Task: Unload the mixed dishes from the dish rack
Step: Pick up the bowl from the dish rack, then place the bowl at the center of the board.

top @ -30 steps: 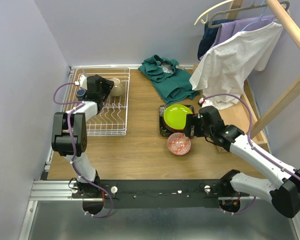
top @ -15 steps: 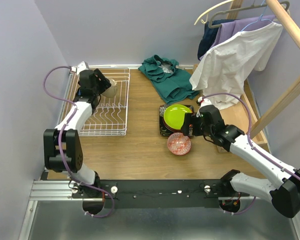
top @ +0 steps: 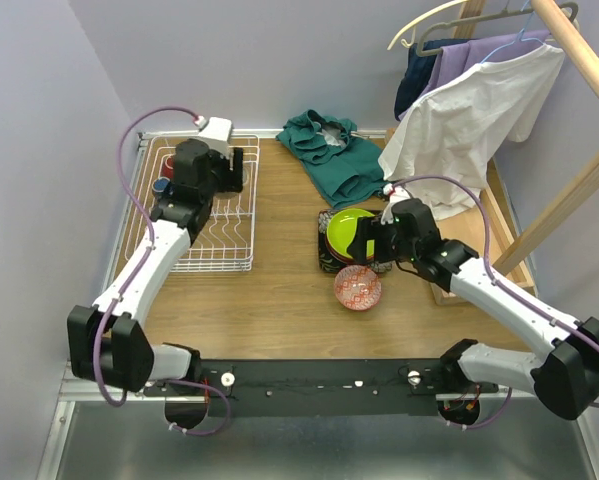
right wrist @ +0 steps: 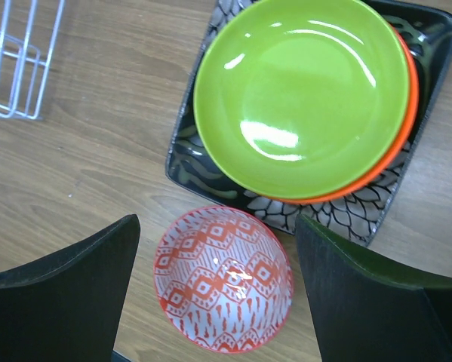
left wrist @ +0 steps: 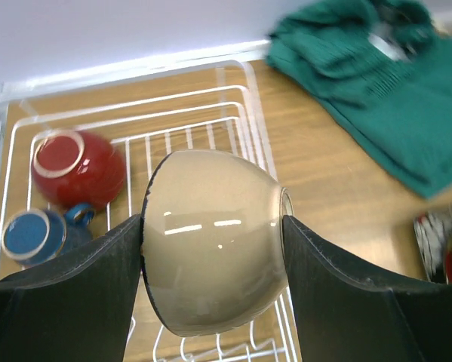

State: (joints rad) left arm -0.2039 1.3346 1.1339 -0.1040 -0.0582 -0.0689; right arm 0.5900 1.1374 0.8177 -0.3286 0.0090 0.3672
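In the left wrist view my left gripper [left wrist: 210, 264] is shut on a beige bowl [left wrist: 210, 241], held on its side above the white wire dish rack [left wrist: 233, 113]. A red cup [left wrist: 78, 167] and a dark-blue mug [left wrist: 33, 234] lie in the rack's far left corner. From above, the left gripper [top: 222, 172] hangs over the rack [top: 204, 250] and hides the bowl. My right gripper [right wrist: 218, 294] is open, above a lime-green plate behind a red-patterned bowl [right wrist: 222, 279] on the table. Beside that bowl the lime-green plate [right wrist: 301, 90] tops an orange plate [right wrist: 398, 147] on a black square floral plate [right wrist: 203, 170].
A crumpled green cloth [top: 334, 150] lies at the back of the table. A white shirt [top: 469, 120] hangs from a slanted wooden rail [top: 579, 60] on the right, above the plate stack [top: 351, 232]. A wall runs close along the rack's left side.
The left arm has swung round with the beige bowl in its jaws and raised it off the rack. The right gripper has shifted slightly left and back over the lime-green plate.
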